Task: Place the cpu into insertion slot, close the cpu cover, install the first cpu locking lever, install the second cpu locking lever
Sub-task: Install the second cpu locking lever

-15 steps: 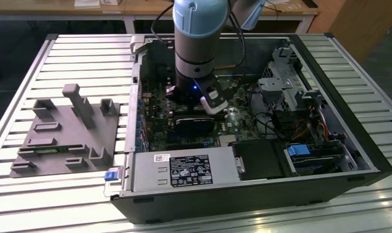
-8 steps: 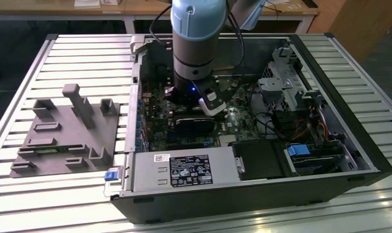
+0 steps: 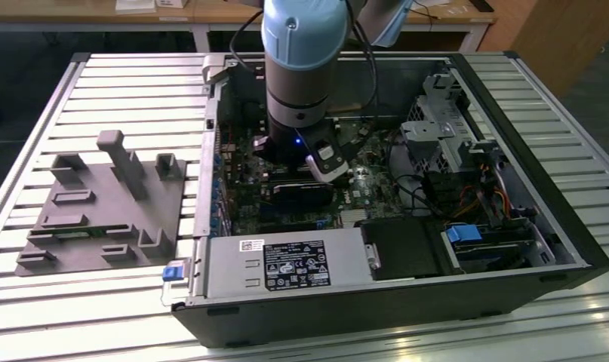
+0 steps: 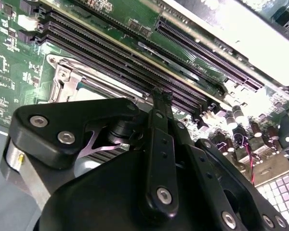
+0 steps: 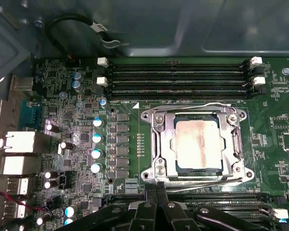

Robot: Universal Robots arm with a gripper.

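Note:
The cpu lies flat in the insertion slot on the green motherboard, its dull silver top showing. The cpu cover, a silvery frame, is down around it. One wire locking lever runs along the socket's far side and another along the side nearest my fingers. My gripper is shut, its black fingertips pressed together at the socket's edge by that nearer lever. In the second wrist view the gripper points at the memory slots beside the socket frame. The arm reaches down into the open computer case.
Memory slots flank the socket on two sides. Capacitors and rear ports stand beside it. A black cable loops by the case wall. The power supply, a drive cage and a grey fixture block sit around.

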